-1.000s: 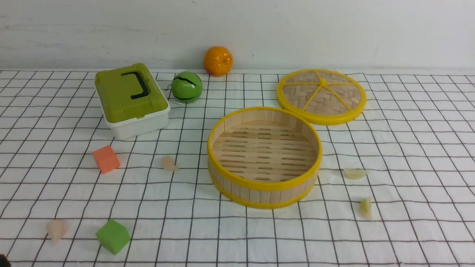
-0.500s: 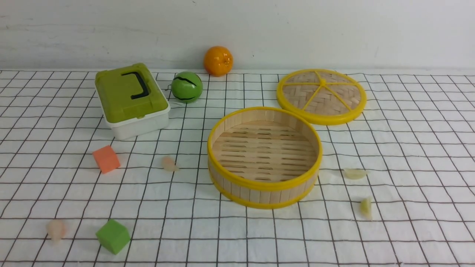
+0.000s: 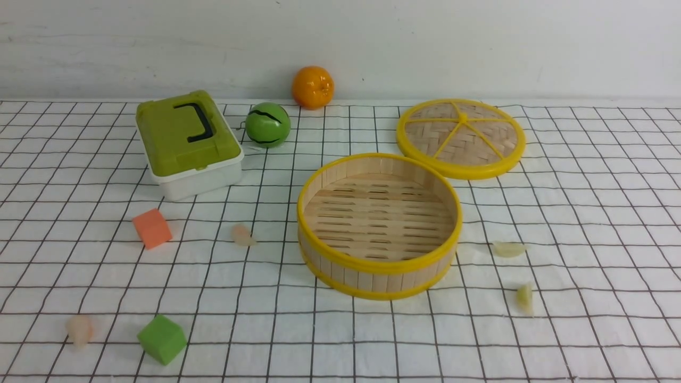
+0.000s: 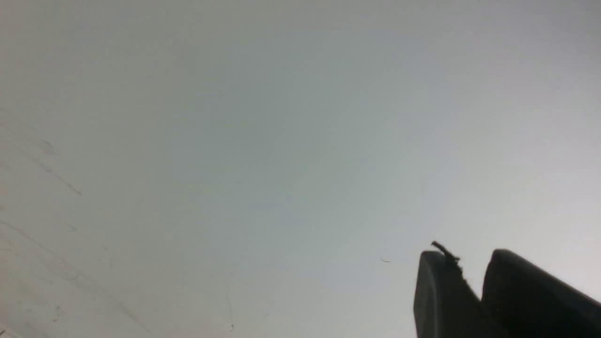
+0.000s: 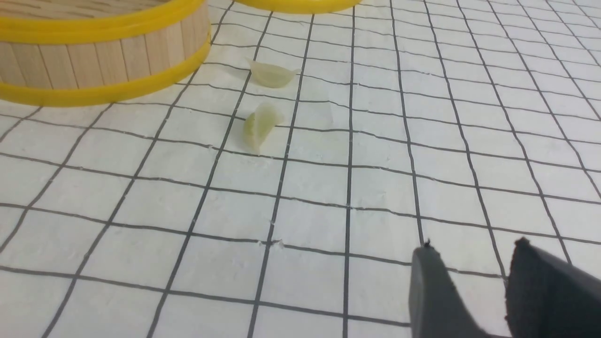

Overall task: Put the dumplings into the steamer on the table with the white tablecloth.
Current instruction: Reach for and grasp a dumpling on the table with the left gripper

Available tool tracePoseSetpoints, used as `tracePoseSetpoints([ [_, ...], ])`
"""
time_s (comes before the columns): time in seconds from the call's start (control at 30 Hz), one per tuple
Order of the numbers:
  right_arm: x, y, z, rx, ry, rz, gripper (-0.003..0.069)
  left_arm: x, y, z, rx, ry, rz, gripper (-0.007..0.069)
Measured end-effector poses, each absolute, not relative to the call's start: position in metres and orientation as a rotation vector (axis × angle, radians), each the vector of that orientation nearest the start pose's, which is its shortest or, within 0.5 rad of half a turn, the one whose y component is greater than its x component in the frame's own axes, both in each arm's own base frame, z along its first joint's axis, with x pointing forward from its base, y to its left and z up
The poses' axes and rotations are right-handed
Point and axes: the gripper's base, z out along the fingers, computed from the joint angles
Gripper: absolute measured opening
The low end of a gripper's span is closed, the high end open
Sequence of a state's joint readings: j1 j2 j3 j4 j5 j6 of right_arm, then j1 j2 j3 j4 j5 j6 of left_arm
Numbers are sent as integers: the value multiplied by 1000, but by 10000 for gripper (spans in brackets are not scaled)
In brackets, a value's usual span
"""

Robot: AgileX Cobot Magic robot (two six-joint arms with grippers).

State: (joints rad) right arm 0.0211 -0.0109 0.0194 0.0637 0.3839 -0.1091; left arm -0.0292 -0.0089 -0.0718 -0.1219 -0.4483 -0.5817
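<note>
Listing stock, R side first. Near yellow-green dumpling (image 3: pixel 524 298): on white tablecloth (image 3: pixel 585 223), right of steamer (image 3: pixel 379 268), long axis running away from us. Far yellow-green dumpling (image 3: pixel 509 248): just beside steamer wall, lying crosswise. Right gripper (image 5: pixel 473 246): jaws spread, empty, both pcs ahead of it, so we judge R arm nearer. Pink dumplings (image 3: pixel 243 234): left of steamer. Steamer: empty. Left gripper (image 4: pixel 467 256): jaws narrowly apart, empty, facing a blank surface.
</note>
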Motion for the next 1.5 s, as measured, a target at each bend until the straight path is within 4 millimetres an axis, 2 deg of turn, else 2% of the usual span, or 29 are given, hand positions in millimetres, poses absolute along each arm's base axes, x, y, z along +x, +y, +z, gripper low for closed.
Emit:
tracePoseSetpoints([
  [0.07,52,3,173,-83,1873,2,240,30,1,309,-310,966,-576,90],
  [0.2,52,3,173,-83,1873,2,240,41,-1,351,-234,1163,-400,3],
  [0.23,52,3,173,-83,1873,2,240,42,-1,352,-231,1175,-392,-1],
  [0.27,52,3,173,-83,1873,2,240,54,-2,362,-215,1270,-339,-13],
  [0.33,52,3,173,-83,1873,2,240,76,-2,367,-223,1412,-306,-13],
  [0.43,52,3,173,-83,1873,2,240,108,-3,363,-260,1667,-280,-13],
  [0.47,52,3,173,-84,1873,2,240,123,-4,359,-283,1798,-270,-13],
  [0.5,52,3,173,-84,1873,2,240,126,-4,358,-287,1820,-269,-13],
  [0.57,52,3,173,-84,1873,2,240,158,-6,346,-334,2107,-238,-13],
  [0.63,52,3,173,-84,1873,2,240,168,-6,340,-347,2189,-225,-13],
  [0.67,52,3,173,-84,1873,2,240,187,-7,328,-378,2308,-211,-13],
  [0.7,52,3,173,-84,1873,2,240,197,-7,322,-408,2353,-211,-13],
  [0.73,52,3,173,-84,1873,2,240,201,-7,319,-415,2370,-209,-13],
  [0.77,52,3,173,-84,1873,2,240,215,-7,307,-461,2424,-207,-13],
  [0.87,52,3,173,-84,1873,2,240,233,-6,287,-506,2493,-174,-6],
  [0.97,52,3,173,-84,1873,1,240,248,-4,266,-507,2569,-109,48],
  [1.03,52,3,173,-85,1873,-1,240,258,-3,251,-507,2617,-74,129],
  [1.1,52,3,173,-85,1873,-1,240,263,-3,241,-513,2644,-65,171],
  [1.13,52,3,173,-85,1873,-1,240,273,-3,228,-523,2674,-57,251],
  [1.17,52,3,173,-85,1873,-1,240,273,-3,229,-525,2672,-59,260],
  [1.2,52,3,173,-85,1873,-1,240,282,-4,218,-534,2695,-54,313],
  [1.27,52,3,173,-85,1873,-1,240,294,-4,208,-552,2724,-46,370],
  [1.43,52,3,173,-85,1873,-1,240,318,-5,187,-577,2794,-22,402],
  [1.5,52,3,173,-85,1873,-1,240,321,-4,183,-577,2809,-12,404],
])
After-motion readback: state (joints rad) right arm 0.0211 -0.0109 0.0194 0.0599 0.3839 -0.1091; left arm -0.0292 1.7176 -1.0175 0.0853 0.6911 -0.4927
